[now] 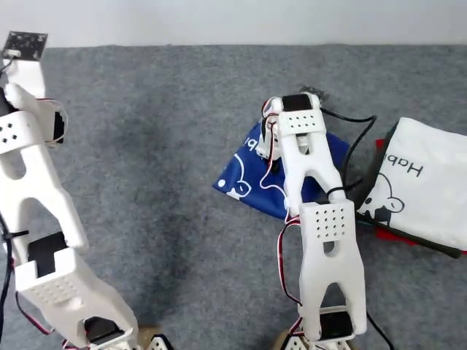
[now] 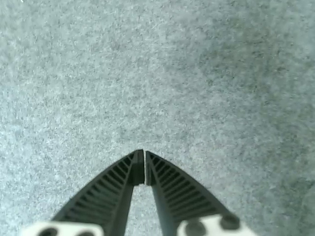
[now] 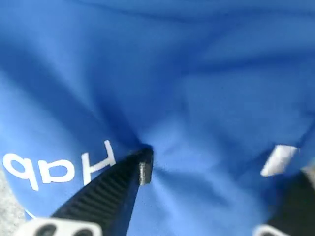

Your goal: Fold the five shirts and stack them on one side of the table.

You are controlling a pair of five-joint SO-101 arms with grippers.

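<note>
A blue shirt (image 1: 244,179) with white print lies folded mid-table. My right gripper (image 1: 276,138) is down on its middle. In the right wrist view the blue shirt (image 3: 197,73) is right up close and the right gripper (image 3: 221,177) is open. One fingertip (image 3: 143,169) presses into a crease, and the other finger sits far apart at the picture's edge. My left gripper (image 2: 144,167) is shut on nothing above bare grey table (image 2: 157,73). The left arm (image 1: 33,182) stands along the table's left side.
At the right edge a folded white shirt (image 1: 427,189) lies on a red one (image 1: 398,235), with a black layer (image 1: 438,248) between them. Black cables (image 1: 357,149) run from the right arm across that stack's edge. Grey table (image 1: 160,146) stretches between the two arms.
</note>
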